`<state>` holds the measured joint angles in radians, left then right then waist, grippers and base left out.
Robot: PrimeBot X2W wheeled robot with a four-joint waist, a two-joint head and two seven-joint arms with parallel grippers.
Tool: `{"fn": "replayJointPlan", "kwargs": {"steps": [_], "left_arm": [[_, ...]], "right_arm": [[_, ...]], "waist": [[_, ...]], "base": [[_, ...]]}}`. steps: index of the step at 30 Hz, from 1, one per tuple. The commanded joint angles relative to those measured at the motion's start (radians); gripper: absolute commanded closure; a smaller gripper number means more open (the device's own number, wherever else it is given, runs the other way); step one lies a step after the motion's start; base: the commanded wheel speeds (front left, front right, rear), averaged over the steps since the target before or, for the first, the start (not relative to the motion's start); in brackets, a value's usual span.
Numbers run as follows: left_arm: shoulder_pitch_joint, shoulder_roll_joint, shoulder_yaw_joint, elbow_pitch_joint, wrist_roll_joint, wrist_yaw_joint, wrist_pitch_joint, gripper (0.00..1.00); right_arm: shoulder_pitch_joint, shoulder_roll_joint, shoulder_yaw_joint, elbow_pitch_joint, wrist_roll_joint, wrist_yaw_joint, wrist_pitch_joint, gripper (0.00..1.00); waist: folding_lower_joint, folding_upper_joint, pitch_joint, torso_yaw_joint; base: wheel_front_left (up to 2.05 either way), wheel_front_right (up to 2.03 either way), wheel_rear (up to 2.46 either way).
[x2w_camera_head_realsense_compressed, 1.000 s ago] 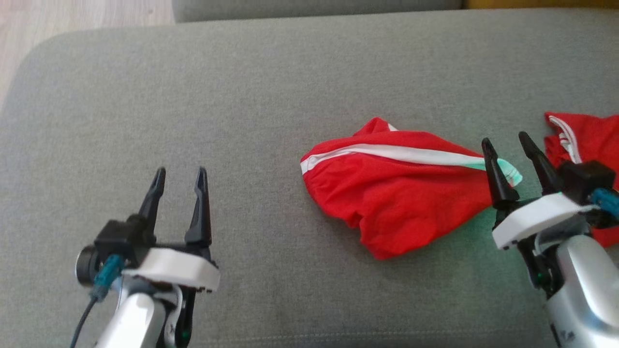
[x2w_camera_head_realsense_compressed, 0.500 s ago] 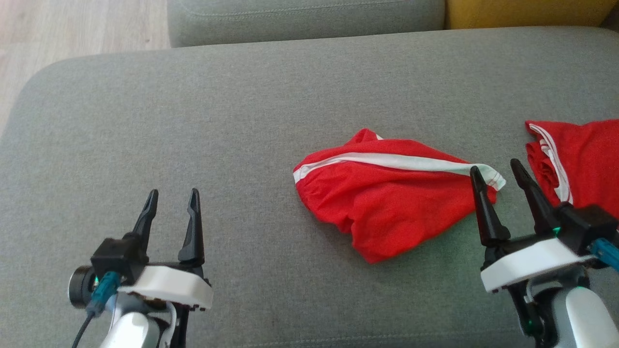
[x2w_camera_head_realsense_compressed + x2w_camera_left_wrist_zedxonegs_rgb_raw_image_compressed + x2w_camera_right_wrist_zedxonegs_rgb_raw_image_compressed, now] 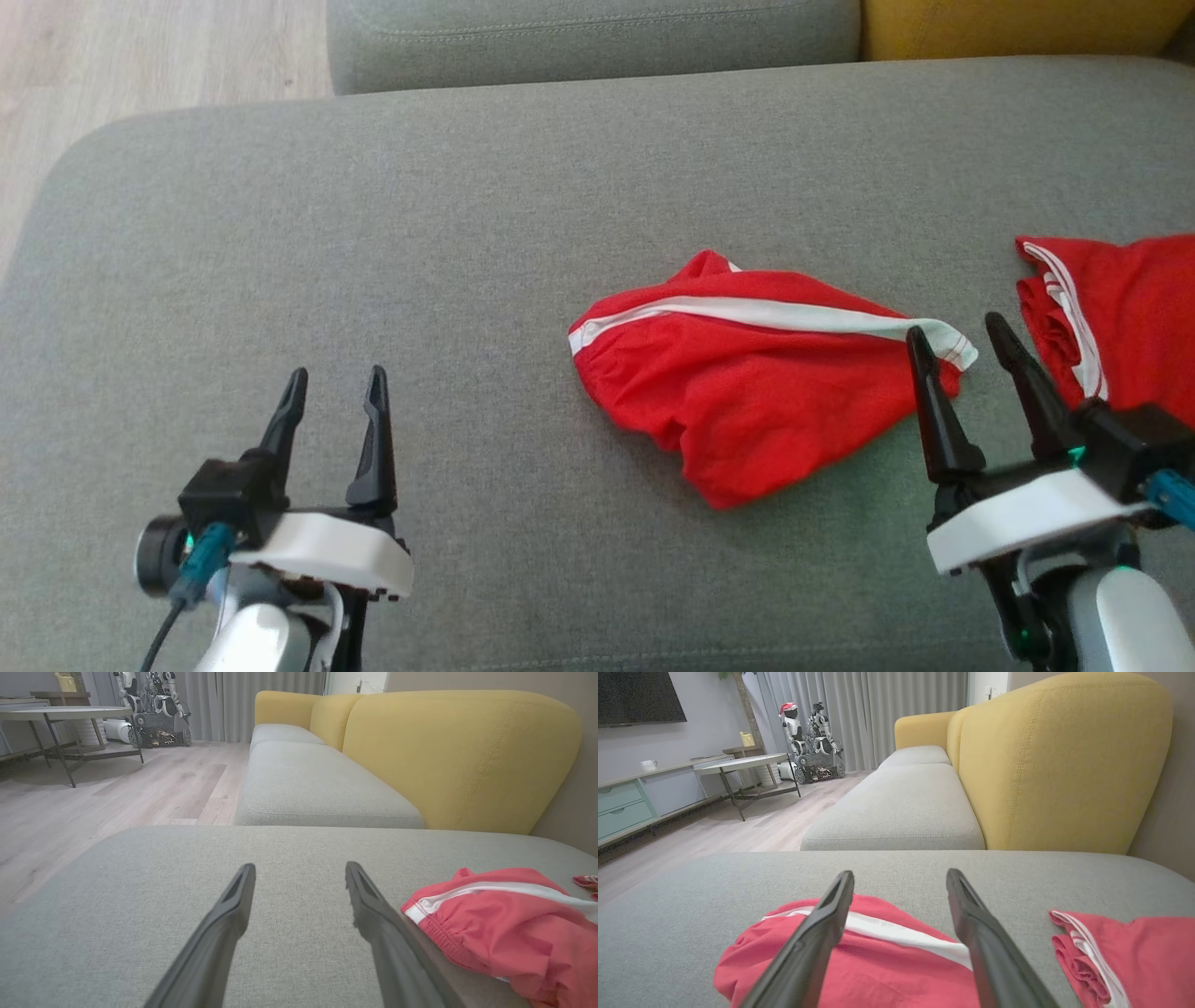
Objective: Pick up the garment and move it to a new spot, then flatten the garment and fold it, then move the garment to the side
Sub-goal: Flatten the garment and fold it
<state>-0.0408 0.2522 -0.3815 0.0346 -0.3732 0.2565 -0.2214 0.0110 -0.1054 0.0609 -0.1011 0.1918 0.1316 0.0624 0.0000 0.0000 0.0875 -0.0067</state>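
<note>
Grey fabric sofa cushion [image 3: 373,205], wide and flat, rounded corner at far left. Carries two items. Right of centre: crumpled red garment [image 3: 747,411], white stripe along its far edge, bunched in a heap. At the right edge, apart from it: second red garment [image 3: 1130,308], white-trimmed, lying flatter, partly cut off.

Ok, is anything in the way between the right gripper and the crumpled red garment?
Nothing visible. The open right gripper is held well above the sofa, not at the crumpled red garment; the second red garment lies apart, farther right.
</note>
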Motion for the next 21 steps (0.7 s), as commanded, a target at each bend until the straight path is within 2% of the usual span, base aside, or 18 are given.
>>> {"fn": "replayJointPlan", "kwargs": {"steps": [1,6,10,15,21], "left_arm": [[-0.035,0.016,0.029,-0.029,-0.012,0.0,0.004,0.0],[-0.119,-0.014,-0.014,0.003,-0.033,-0.054,0.035,0.0],[-0.237,-0.066,-0.062,0.09,-0.062,-0.114,0.095,0.0],[-0.373,-0.142,-0.101,0.283,-0.126,-0.19,0.17,0.0],[-0.487,-0.187,-0.13,0.539,-0.198,-0.254,0.219,0.0]], "right_arm": [[-0.018,0.001,0.017,-0.04,-0.007,-0.001,0.006,0.0],[-0.024,0.004,0.014,-0.042,-0.004,-0.001,0.01,0.0],[-0.04,0.003,0.018,-0.042,-0.002,-0.001,0.014,0.0],[-0.057,0.004,0.029,-0.034,0.002,-0.001,0.015,0.0],[-0.066,0.005,0.042,-0.016,0.011,-0.001,0.017,0.0]], "waist": [[0.0,0.0,0.003,0.001],[0.0,0.0,0.026,0.002],[0.0,0.0,0.052,-0.006],[0.0,0.0,0.074,-0.029],[0.0,0.0,0.09,-0.063]], "base": [[0.0,0.0,0.0],[0.0,0.0,0.0],[0.0,0.0,0.0],[0.0,0.0,0.0],[0.0,0.0,0.0]]}}
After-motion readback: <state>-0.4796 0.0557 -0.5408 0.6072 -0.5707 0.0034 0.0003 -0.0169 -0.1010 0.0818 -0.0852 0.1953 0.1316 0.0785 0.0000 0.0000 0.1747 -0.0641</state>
